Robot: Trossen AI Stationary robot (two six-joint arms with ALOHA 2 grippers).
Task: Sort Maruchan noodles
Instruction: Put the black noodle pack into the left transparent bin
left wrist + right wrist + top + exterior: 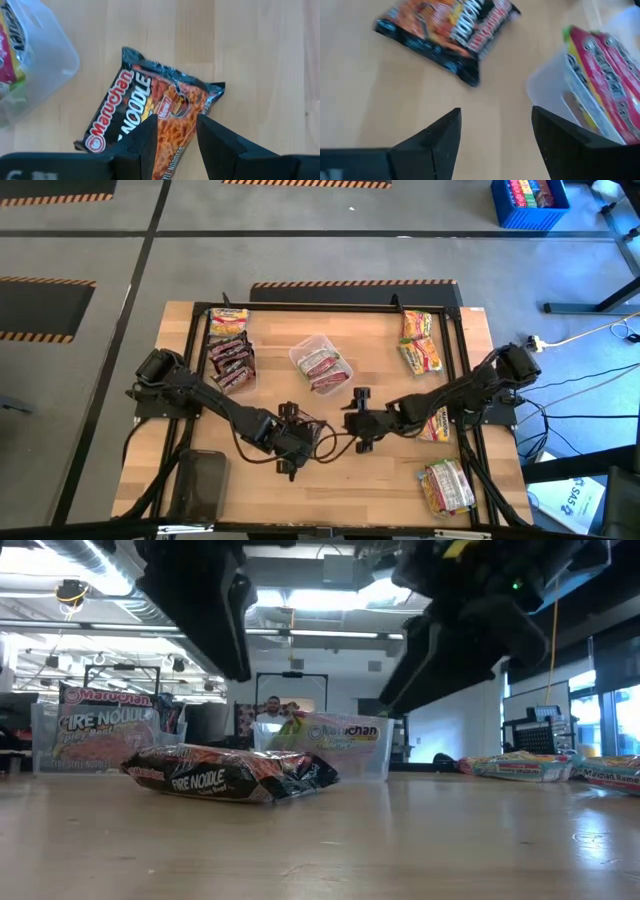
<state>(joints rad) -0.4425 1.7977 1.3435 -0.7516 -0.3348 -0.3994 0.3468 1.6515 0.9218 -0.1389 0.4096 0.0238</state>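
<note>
A dark maroon Fire Noodle packet (150,100) lies flat on the wooden table (400,840), and the low view shows the packet (230,772) in front of the trays. My left gripper (176,135) hangs open above it, well clear of it in the low view (215,630). In the high view this gripper (297,438) hides the packet. My right gripper (360,420) is open just to the right, above bare wood (495,135), between the packet (445,30) and a clear tray (545,90) holding pale and pink packets.
The clear tray (320,363) sits mid-table. A second tray of maroon packets (230,355) stands at the far left. Yellow packets (420,345) lie at the far right, with more packets at the right (437,425) and near right (447,485). A black frame (300,307) edges the work area.
</note>
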